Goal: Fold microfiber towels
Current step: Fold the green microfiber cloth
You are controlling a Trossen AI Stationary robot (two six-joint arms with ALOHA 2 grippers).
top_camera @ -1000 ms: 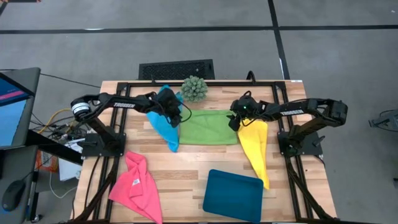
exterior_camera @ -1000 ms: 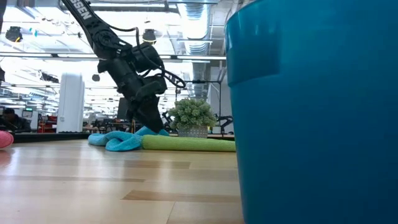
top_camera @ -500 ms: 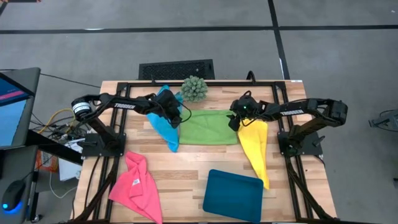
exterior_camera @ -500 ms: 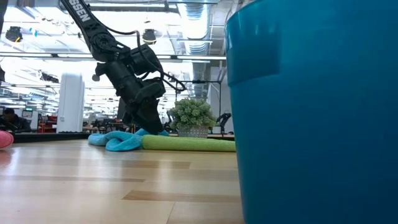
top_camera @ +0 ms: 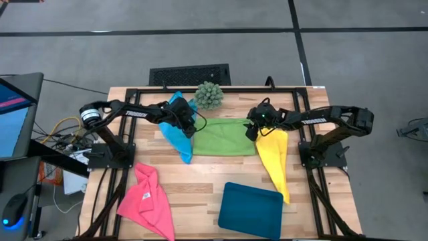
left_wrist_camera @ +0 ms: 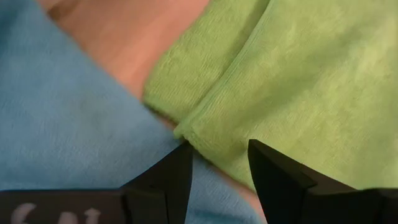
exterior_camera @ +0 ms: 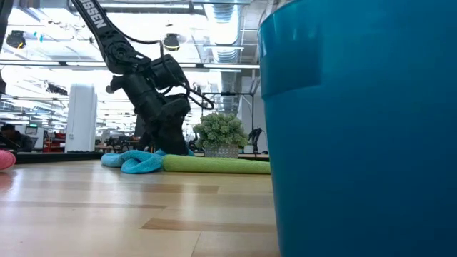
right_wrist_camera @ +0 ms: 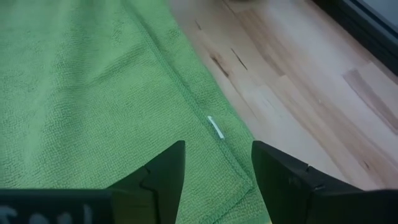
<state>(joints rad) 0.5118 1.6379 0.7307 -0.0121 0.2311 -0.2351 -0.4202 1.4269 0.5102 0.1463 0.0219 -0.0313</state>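
Now each open, empty pincer, left (left_wrist_camera: 219,163) and right (right_wrist_camera: 217,163), straddles the green towel's (top_camera: 225,136) corner.

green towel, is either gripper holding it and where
Neither holds it. The left gripper stands open over the green towel's left corner, and the right gripper open over its right corner.

On my pale striped wooden table (top_camera: 200,191) I list plain unpatterned soft cloths: lime green microfiber towel (top_camera: 224,137), sky blue towel (top_camera: 175,134), yellow towel (top_camera: 275,161), hot pink towel (top_camera: 147,201), plus dark teal rectangular tray (top_camera: 251,209).
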